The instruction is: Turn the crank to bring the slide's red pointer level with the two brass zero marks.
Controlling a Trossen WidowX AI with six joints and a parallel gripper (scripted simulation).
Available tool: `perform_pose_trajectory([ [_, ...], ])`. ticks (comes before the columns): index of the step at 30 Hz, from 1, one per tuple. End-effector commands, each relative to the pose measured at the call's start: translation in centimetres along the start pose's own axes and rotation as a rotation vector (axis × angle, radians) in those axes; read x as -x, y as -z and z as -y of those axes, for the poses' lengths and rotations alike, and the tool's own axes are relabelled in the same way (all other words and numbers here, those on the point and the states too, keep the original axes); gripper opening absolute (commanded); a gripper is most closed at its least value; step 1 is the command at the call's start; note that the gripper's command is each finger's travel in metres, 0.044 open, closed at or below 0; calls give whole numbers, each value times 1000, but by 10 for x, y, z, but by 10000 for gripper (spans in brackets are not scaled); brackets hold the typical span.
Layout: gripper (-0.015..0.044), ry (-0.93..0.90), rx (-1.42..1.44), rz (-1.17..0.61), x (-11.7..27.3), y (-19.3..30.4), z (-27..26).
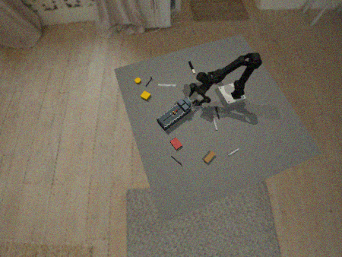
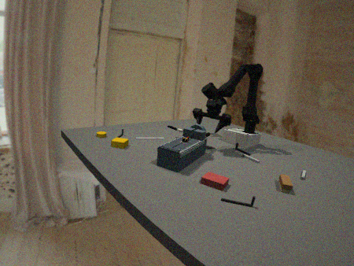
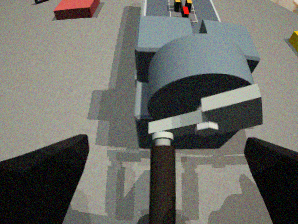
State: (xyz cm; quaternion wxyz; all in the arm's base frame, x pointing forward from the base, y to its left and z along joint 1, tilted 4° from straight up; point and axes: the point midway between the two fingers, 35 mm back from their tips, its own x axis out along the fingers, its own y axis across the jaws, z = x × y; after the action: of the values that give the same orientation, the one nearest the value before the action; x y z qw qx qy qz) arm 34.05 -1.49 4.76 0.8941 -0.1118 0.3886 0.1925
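Observation:
The blue-grey slide machine [image 1: 167, 121] [image 2: 170, 157] stands on the grey table. Its red pointer [image 3: 185, 11] lies a little to the crank side of the two brass marks, one mark [image 3: 177, 5] on the left and the other mark [image 3: 189, 4] on the right; it is not level with them. At the near end, a pale crank arm [image 3: 230, 99] crosses the round housing, and a dark brown handle [image 3: 162, 185] extends from its left end toward the wrist camera. My gripper [image 3: 170, 145] [image 2: 208, 127] is open, its fingers apart on either side of the handle without touching it.
A red block [image 1: 176, 144] [image 2: 215, 180] and an orange block [image 1: 209, 157] [image 2: 285, 182] lie on one side of the machine. A yellow block [image 1: 145, 95] [image 2: 119, 142] and yellow disc [image 1: 137, 80] lie on the other. Several thin black and white rods lie around. The white arm base [image 2: 232, 135] stands behind.

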Motion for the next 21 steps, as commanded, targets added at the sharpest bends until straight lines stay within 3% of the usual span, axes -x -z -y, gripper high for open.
perform_pose_trajectory([
  [1,440,-7,1,-6,-6,6,-1],
  [21,440,-7,1,-6,-29,31,-2],
])
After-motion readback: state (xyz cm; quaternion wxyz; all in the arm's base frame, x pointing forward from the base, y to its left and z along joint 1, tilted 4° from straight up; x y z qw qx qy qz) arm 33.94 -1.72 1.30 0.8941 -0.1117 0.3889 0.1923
